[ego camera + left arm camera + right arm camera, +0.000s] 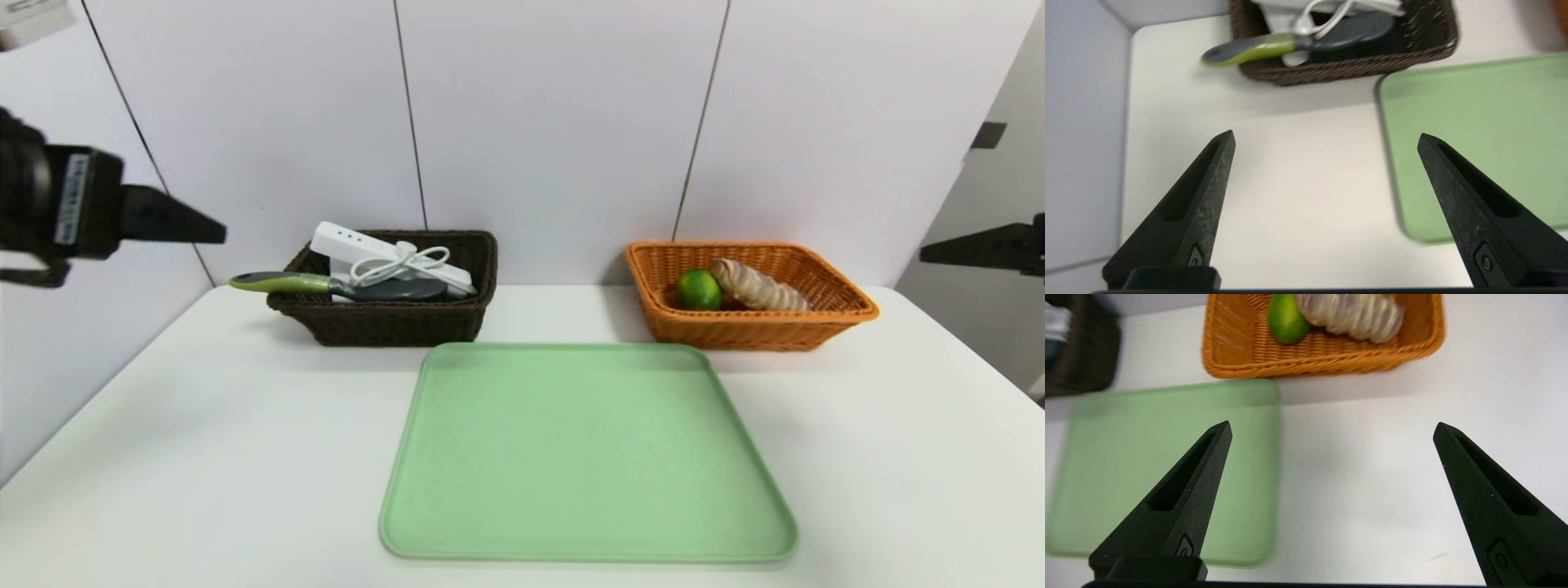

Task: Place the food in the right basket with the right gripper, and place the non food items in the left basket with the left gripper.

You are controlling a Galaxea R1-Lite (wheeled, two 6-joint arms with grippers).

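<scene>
The left basket (pixel 392 322), dark brown, holds the white power strip (pixel 359 245) with its coiled cord and the green-handled brush (pixel 282 282), whose handle sticks out over the rim. The right basket (pixel 735 331), orange, holds the lime (pixel 699 289) and the ridged roll (pixel 755 286). My left gripper (pixel 1326 136) hangs open and empty, high above the table's left side, well clear of the dark basket (pixel 1347 69) and brush (pixel 1257 49). My right gripper (pixel 1332 428) is open and empty over the table on the near side of the orange basket (pixel 1323 359).
A flat green tray (pixel 588 457) lies bare in the middle of the white table (pixel 204 425), in front of both baskets. A white panelled wall stands close behind the baskets. The table's left edge runs beside a wall.
</scene>
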